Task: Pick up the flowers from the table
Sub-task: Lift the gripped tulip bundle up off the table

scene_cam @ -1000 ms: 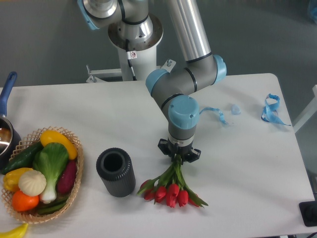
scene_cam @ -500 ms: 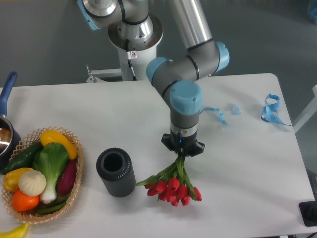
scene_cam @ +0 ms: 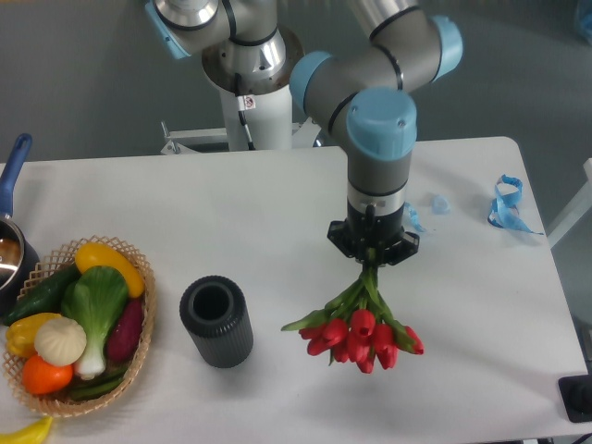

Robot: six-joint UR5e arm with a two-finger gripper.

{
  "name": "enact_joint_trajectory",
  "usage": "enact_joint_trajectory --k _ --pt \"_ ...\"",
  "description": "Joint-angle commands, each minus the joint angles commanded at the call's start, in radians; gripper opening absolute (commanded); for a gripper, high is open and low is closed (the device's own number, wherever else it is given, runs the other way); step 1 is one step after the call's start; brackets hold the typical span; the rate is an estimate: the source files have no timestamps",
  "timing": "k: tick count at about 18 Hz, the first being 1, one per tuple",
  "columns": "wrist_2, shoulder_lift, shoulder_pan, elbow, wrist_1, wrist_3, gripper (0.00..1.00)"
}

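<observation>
The flowers [scene_cam: 363,331] are a bunch of red tulips with green stems, hanging heads-down in the air above the white table [scene_cam: 462,314]. My gripper [scene_cam: 373,255] points straight down and is shut on the top of the stems, which run up into the black fingers. The tulip heads fan out below the gripper, right of the table's middle. The tips of the stems are hidden inside the gripper.
A dark grey ribbed cylinder vase [scene_cam: 216,320] stands upright left of the flowers. A wicker basket [scene_cam: 139,342] of vegetables sits at the left edge, with a pot [scene_cam: 11,250] behind it. Blue ribbon scraps [scene_cam: 506,205] lie at the back right.
The gripper has risen and moved right with the flowers, lifting the tulip heads off the table so the bunch now hangs free.
</observation>
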Motion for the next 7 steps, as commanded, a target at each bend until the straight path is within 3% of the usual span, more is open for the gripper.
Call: enact_joint_trajectory --k 7 --pt "0.0 0.005 0.002 0.022 -0.031 0.017 0.0"
